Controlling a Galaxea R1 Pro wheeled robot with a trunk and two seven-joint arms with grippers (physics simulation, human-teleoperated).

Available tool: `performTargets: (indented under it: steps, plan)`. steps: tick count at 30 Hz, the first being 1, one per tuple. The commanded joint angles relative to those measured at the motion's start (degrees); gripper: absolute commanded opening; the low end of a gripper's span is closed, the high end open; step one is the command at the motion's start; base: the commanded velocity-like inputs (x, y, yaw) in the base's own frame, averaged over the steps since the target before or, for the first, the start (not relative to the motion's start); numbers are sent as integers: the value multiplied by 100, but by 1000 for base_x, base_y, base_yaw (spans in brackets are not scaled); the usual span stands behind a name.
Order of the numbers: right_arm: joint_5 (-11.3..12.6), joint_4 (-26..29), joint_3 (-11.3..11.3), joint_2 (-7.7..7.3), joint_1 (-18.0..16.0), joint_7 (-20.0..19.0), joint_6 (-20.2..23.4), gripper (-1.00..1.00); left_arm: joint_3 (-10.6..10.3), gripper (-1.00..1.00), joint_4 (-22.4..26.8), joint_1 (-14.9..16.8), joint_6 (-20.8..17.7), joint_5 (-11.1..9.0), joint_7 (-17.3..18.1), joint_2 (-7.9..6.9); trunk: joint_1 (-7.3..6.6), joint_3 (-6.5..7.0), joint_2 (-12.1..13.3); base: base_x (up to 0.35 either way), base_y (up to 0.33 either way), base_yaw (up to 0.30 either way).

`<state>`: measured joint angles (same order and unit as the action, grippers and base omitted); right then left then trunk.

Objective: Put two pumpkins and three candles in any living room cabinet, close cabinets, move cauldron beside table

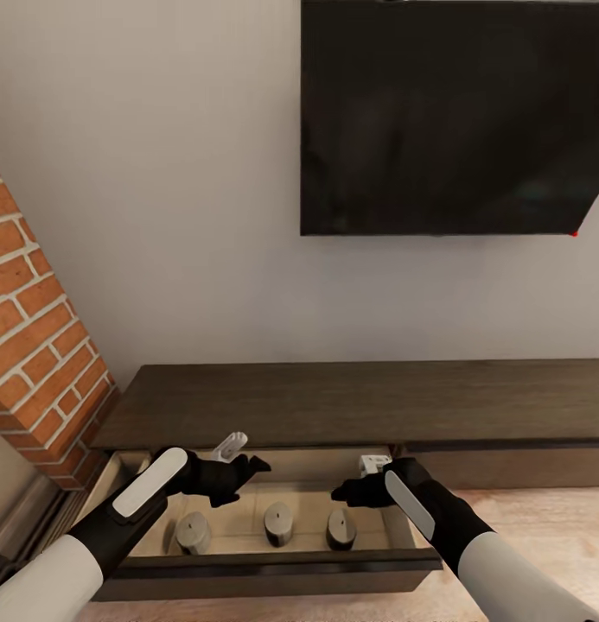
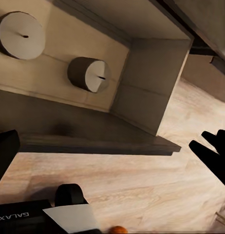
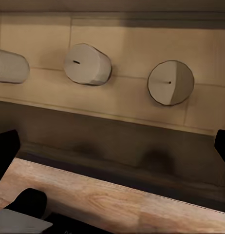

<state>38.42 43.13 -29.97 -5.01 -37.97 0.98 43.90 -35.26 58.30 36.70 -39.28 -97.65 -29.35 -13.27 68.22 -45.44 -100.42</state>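
Observation:
The low dark brown cabinet (image 1: 377, 402) has its left drawer (image 1: 273, 566) pulled out over the floor. Three off-white candles stand in a row inside: left (image 1: 193, 531), middle (image 1: 278, 523), right (image 1: 340, 527). My left gripper (image 1: 245, 480) hovers open above the drawer's back, between the left and middle candles. My right gripper (image 1: 347, 492) hangs open just above the right candle. The left wrist view has two candles (image 2: 90, 74) and the drawer's end wall (image 2: 141, 92); a sliver of orange (image 2: 117, 229) sits at the edge, too little to identify. The right wrist view has all three candles (image 3: 87, 64).
A black TV (image 1: 455, 117) hangs on the wall above the cabinet. The red brick fireplace (image 1: 40, 345) stands at the left, close to the drawer's end. A shut drawer front (image 1: 506, 466) continues to the right, with light wood floor (image 1: 541, 518) before it.

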Motion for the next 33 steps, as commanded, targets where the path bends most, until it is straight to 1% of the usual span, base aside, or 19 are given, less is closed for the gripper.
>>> performTargets:
  steps: [1, 3, 9, 12, 13, 15, 17, 18, 20, 21, 22, 24, 28, 30, 32, 33]
  plan:
    - [-3, 1, 0, 0, 0, 0, 31, 100, 0, 100, -2, -1, -12, 1, 0, 0, -23, 18, 42, -6, 0, 0]
    - [-6, -1, 0, 0, 0, -1, 102, 100, 1, 100, -20, -2, -35, 7, -4, 0, -67, 54, 122, -131, 8, 0]
    - [-3, -12, -10, 17, 0, -2, 134, 100, -18, 100, -54, -10, -40, 9, -17, 11, -198, 162, 362, -273, 65, 0]
    - [-8, -8, -37, 31, 0, -2, 137, 100, -69, 100, -260, -20, -37, 10, -19, 26, -264, 216, 483, -309, 82, 0]
    - [-5, -7, -46, 33, 0, -2, 145, 100, -117, 100, -329, -21, -36, 10, -19, 30, -286, 234, 523, -289, 68, 0]
    - [1, -6, -63, 35, 0, -2, 171, 100, -281, 100, -416, -22, -36, 10, -16, 24, -330, 270, 603, -149, 28, 0]
    - [9, -6, -71, 35, 0, -3, 191, 100, -372, 100, -442, -22, -39, 5, -17, 17, -374, 306, 683, -76, 15, 0]
    - [13, -6, -74, 31, 0, -9, 338, 100, -497, 100, -469, -23, -46, 3, -20, 9, -374, 306, 683, -24, 5, 0]
    - [9, -2, -63, 28, 0, -21, 665, 100, -666, 100, -520, -23, -53, -2, -22, 4, -374, 306, 683, -13, 2, 0]
    - [7, 1, -61, 28, 0, -29, 747, 100, -714, 100, -539, -23, -55, -3, -21, 3, -374, 306, 683, -8, 2, 0]
    - [6, 5, -58, 24, 0, -63, 887, 100, -803, 100, -582, -23, -56, -5, -20, 2, -374, 306, 683, -5, 1, 0]
    - [7, 5, -57, 14, 0, -218, 1021, 100, -917, 100, -661, -23, -56, -6, -19, 5, -374, 306, 683, -3, 1, 0]
    - [-4, -33, -72, -13, 0, -819, 1153, 100, -1065, 100, -766, -23, -55, -15, -18, 10, -374, 306, 683, -1, 0, 0]
    - [-7, -67, -80, -15, 5, -879, 1159, 100, -1141, 100, -775, -23, -54, -16, -18, 14, -374, 306, 683, 0, 0, 0]
    - [-11, -210, -98, -8, 33, -926, 1149, 100, -1414, 100, -786, -24, -45, -21, -18, 20, -374, 306, 683, 0, 0, 0]
    - [-14, -264, -101, -1, 47, -929, 1143, 100, -1464, 100, -787, -26, -41, -22, -18, 23, -374, 306, 683, 0, 0, 0]
